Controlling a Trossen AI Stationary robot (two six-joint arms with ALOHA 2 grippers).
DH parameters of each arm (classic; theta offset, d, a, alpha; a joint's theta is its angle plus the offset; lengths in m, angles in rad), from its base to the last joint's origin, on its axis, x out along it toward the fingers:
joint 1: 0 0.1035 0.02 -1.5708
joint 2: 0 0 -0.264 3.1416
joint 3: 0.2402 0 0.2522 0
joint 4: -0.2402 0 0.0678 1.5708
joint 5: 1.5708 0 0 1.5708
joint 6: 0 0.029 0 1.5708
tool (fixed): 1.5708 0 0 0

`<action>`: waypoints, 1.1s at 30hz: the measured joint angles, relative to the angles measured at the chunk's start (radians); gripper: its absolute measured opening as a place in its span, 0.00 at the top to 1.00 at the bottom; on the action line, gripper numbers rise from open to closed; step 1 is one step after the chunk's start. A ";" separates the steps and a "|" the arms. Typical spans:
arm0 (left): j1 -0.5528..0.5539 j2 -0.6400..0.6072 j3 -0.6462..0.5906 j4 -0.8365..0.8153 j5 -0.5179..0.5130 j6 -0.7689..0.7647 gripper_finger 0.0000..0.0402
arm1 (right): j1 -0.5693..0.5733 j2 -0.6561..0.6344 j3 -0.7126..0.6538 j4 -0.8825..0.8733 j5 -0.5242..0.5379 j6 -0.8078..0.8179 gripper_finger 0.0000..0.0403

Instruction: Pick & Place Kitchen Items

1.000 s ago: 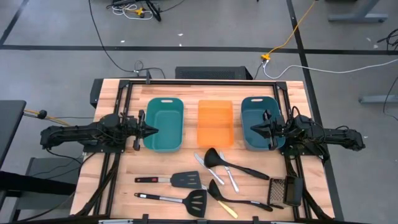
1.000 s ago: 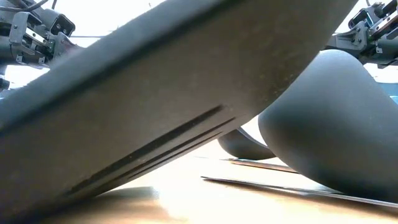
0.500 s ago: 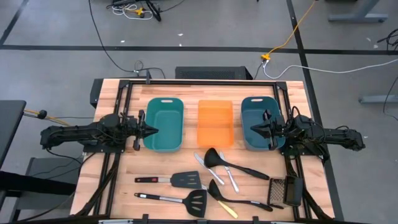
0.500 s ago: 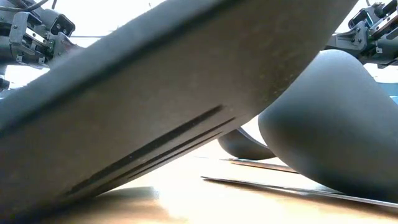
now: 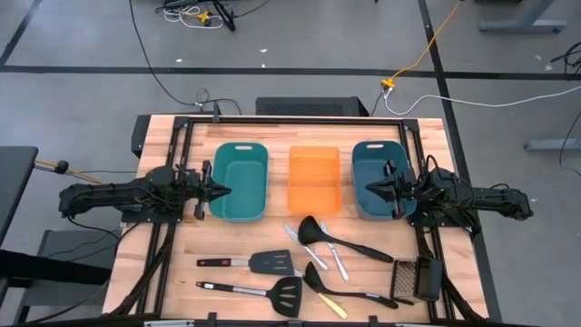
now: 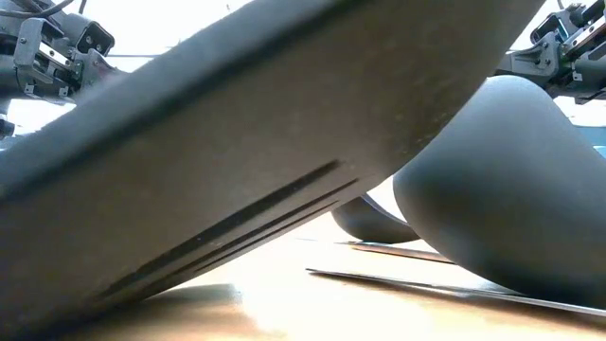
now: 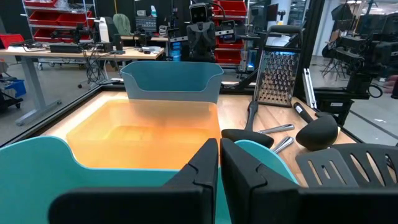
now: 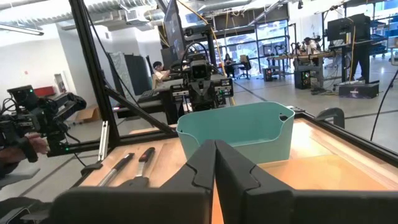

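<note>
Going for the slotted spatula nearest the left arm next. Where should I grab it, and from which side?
Judging by the high view, grip the slotted spatula on its thin straight handle, roughly mid-length, coming straight down from above. It lies flat on the table with the handle pointing toward the left arm and bare wood on both sides; the wide head sits close to a knife. The left gripper, now shut, must open first.
</note>
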 joint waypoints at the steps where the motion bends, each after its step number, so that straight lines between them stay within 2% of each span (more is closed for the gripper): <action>1: 0.000 0.000 0.000 0.000 0.000 0.000 0.95 | 0.000 0.000 0.000 0.000 0.000 0.000 0.96; 14: 0.000 0.000 0.000 0.016 0.000 0.005 0.95 | 0.000 0.000 0.000 0.006 0.000 0.000 0.96; 30: 0.000 0.001 0.000 0.107 -0.001 -0.049 0.95 | 0.000 0.000 0.000 0.050 0.000 -0.043 0.96; 33: -0.001 0.001 0.000 0.167 -0.032 -0.052 0.95 | 0.000 0.000 0.000 0.045 0.000 -0.052 0.96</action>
